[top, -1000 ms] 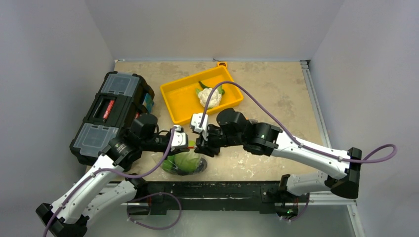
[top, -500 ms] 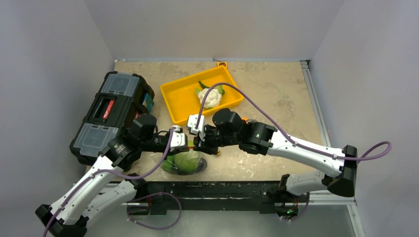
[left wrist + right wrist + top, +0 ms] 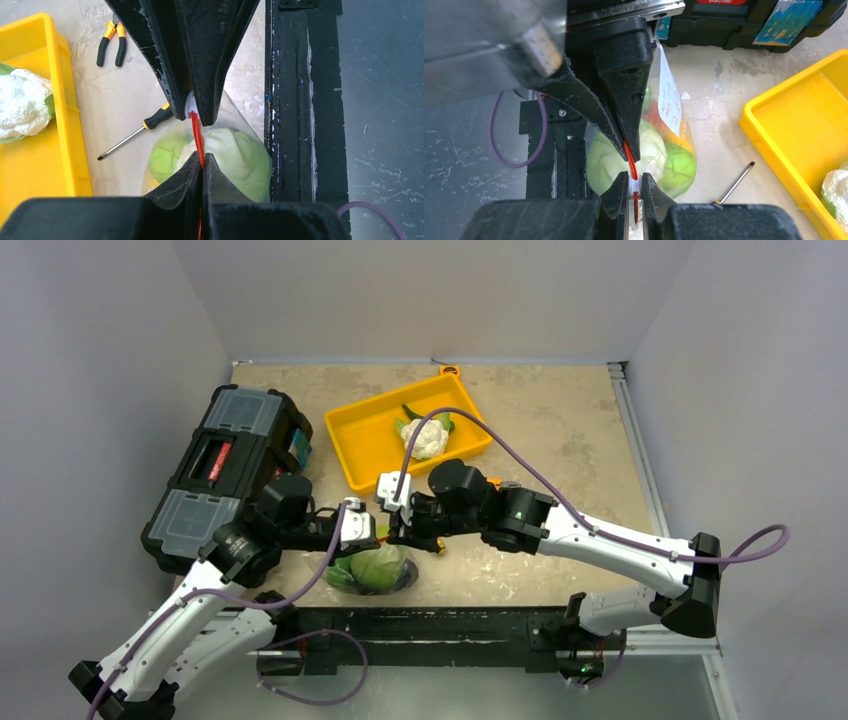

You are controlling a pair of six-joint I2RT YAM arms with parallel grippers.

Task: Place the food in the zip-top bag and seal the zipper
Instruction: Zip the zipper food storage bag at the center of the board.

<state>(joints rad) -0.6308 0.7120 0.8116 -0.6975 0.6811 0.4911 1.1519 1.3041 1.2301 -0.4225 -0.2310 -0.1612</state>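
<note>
The bag [image 3: 378, 570], bulging with green cabbage [image 3: 235, 155], sits at the near edge of the table [image 3: 560, 430]. Both wrist views show its red zipper [image 3: 196, 136] pinched by the left gripper [image 3: 201, 167] and the right gripper [image 3: 634, 184], tips almost meeting. The left wrist view adds pliers [image 3: 111, 44]; overhead, cauliflower [image 3: 428, 437] lies in the yellow tray [image 3: 372, 445].

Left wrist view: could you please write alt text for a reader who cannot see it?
The left gripper, below, and right gripper, above, pinch the red zipper of a clear bag holding green cabbage. Nearby: yellow tray with cauliflower, screwdriver, pliers.
</note>
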